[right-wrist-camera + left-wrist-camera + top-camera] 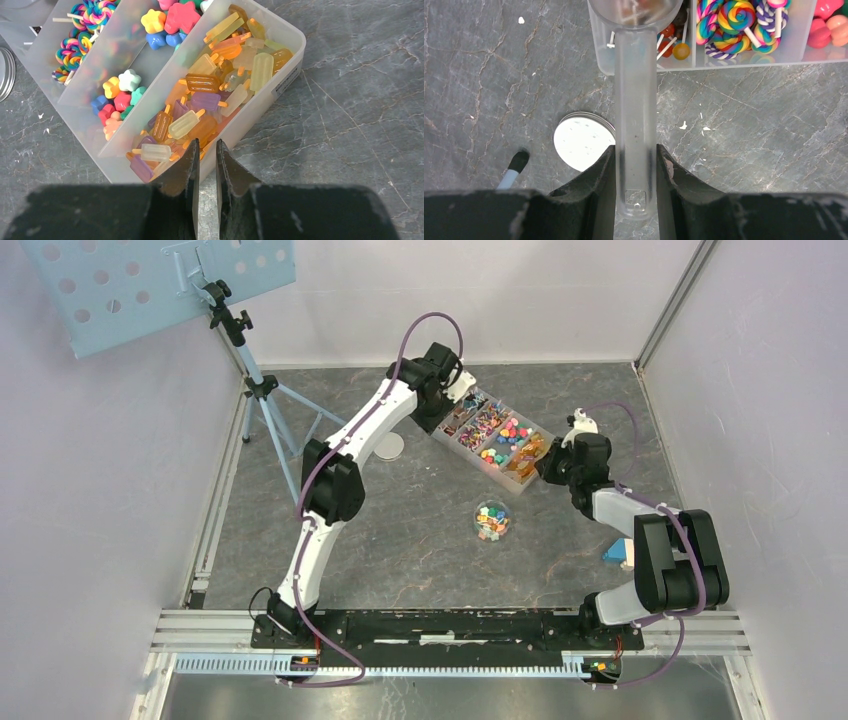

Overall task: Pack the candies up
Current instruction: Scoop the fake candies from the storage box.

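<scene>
The candies lie sorted in a clear divided tray (528, 476): popsicle shapes (210, 95), flower shapes (122, 95) and swirl lollipops (734, 20). More candies fill a small clear round jar (492, 520) on the table in front of the tray. My left gripper (462, 390) (636, 150) is shut on the handle of a clear plastic scoop (636, 100), whose bowl sits over the tray's far-left end compartment. My right gripper (553, 462) (204, 147) is shut on the tray's rim, low beside the tray's near-right corner, by the popsicle compartment.
A grey round lid disc (391, 447) (581, 140) lies on the table left of the tray. A music stand on a tripod (255, 390) stands at the back left, with one foot (516, 165) near the lid. A blue object (617, 552) lies by the right arm.
</scene>
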You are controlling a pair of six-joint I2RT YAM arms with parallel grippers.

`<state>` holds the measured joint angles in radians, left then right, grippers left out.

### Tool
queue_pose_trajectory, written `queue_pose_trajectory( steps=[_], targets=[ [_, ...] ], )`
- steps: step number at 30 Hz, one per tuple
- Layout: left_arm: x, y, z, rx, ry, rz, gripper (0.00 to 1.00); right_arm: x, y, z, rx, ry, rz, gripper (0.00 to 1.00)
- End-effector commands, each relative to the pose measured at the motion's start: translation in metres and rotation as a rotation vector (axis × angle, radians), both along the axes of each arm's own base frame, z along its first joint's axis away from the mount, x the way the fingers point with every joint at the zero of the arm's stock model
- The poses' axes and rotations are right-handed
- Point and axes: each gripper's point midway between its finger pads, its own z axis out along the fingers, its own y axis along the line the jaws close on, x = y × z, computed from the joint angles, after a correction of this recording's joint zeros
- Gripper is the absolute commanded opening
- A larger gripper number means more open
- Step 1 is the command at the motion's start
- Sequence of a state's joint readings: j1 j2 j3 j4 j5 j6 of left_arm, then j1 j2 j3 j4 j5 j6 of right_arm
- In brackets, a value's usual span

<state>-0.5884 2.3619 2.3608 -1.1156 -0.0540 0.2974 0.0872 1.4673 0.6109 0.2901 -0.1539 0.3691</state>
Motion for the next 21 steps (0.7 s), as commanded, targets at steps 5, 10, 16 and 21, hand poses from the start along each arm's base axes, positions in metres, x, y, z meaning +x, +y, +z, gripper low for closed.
queue_pose_trajectory(
  steps=[5, 10, 16, 21],
  targets=[
    [0.014, -0.024, 0.004, -0.101, -0.054, -0.006, 0.02, -0.013, 0.035, -0.009, 0.020, 0.019, 0.145, 0.05],
    [0.006, -0.013, -0.006, -0.058, -0.033, 0.000, 0.02, -0.011, 0.032, -0.008, 0.010, 0.019, 0.136, 0.05],
    [0.000, 0.000, -0.013, -0.035, -0.047, -0.007, 0.02, -0.008, 0.028, -0.008, -0.003, 0.015, 0.131, 0.05],
    [-0.004, 0.008, -0.018, -0.030, -0.033, -0.004, 0.02, -0.006, 0.024, -0.006, -0.006, 0.008, 0.124, 0.05]
  ],
)
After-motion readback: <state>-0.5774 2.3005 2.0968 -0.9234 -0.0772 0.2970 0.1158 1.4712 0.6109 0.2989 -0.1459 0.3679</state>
